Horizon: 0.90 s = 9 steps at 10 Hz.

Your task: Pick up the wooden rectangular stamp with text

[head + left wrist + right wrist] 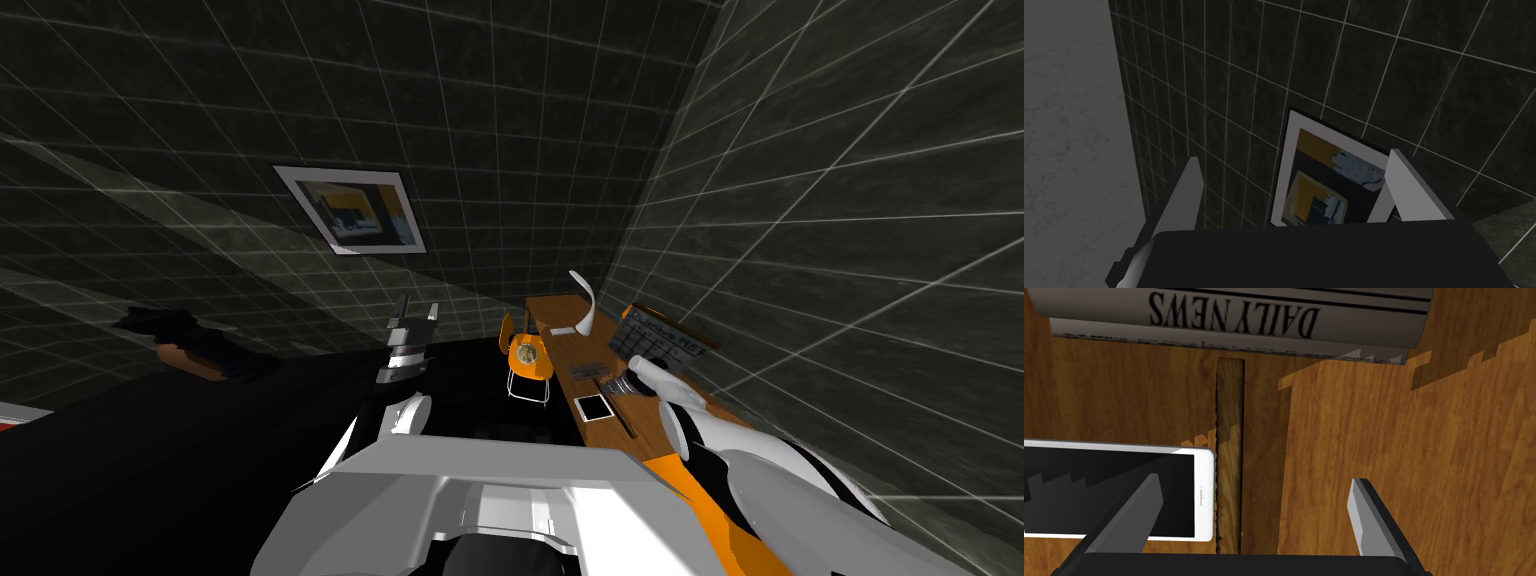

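Note:
The stamp (1230, 453) is a long, narrow wooden bar lying flat on the wooden desk (1424, 438). My right gripper (1254, 508) hovers open above it. The bar runs lengthwise between the two fingers, nearer the finger that stands over the white phone (1119, 488). No text shows on the bar's upper face. In the head view the stamp (622, 410) is a thin dark strip beside the phone (594, 407), under my right forearm (665, 378). My left gripper (418, 310) is raised off to the left of the desk, open and empty (1296, 185).
A folded newspaper (1239, 318) headed DAILY NEWS lies just past the stamp's far end. The desk (560, 340) stands along the tiled wall with a white lamp (585, 300) and a dark flat panel (665, 338). An orange chair (527, 358) stands by it.

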{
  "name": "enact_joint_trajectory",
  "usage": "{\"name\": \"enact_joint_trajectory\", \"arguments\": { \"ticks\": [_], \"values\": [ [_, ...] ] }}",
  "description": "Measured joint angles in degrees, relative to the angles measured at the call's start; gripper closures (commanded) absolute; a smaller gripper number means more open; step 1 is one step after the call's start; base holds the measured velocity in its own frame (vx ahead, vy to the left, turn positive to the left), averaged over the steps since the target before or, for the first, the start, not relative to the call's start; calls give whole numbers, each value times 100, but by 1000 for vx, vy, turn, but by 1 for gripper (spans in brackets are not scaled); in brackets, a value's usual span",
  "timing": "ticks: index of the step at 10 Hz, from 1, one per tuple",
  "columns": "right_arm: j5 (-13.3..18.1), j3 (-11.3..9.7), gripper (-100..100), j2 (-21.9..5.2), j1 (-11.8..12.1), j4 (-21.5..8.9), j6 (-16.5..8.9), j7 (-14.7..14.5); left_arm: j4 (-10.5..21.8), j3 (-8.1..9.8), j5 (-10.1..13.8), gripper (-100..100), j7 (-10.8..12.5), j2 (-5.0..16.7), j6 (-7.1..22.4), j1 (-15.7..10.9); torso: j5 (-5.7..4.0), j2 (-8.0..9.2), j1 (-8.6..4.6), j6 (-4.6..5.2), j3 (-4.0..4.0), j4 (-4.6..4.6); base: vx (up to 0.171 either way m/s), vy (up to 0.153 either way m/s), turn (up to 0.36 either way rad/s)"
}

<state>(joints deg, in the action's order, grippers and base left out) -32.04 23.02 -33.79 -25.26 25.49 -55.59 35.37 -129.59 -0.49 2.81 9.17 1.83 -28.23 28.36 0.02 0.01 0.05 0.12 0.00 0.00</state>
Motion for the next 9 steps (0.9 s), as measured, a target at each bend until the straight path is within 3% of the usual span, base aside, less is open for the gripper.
{"name": "enact_joint_trajectory", "arguments": {
  "ticks": [2, 3, 4, 6, 9],
  "values": [
    [-3, -5, -100, -32, -161, -219, 130, -89, 0, 0, 0, 0, 0, 0, 0, 0, 0, 0, 2, 0, 0, -1, 0, 0, 0],
    [-24, -2, -100, -83, -344, -678, 275, -195, 0, 0, 0, 0, 0, 0, 0, 0, 0, -1, 2, 0, -1, -1, 0, 0, 0],
    [-8, -7, -100, -28, -199, -705, 233, -148, 0, 0, 0, 0, 0, 0, 0, 0, -3, 1, 0, 3, 0, -2, -1, 1, -11],
    [-84, 35, -100, -260, -832, -2146, 682, -535, 0, 0, 0, 0, 0, 0, 0, 0, 1, -2, 2, -1, -1, 0, 2, 0, 6],
    [-73, 26, -100, -246, -785, -1852, 668, -546, 0, 0, 0, 0, 0, 0, 0, 0, 0, -5, 1, 0, -3, -1, 23, -4, 55]
  ]
}}
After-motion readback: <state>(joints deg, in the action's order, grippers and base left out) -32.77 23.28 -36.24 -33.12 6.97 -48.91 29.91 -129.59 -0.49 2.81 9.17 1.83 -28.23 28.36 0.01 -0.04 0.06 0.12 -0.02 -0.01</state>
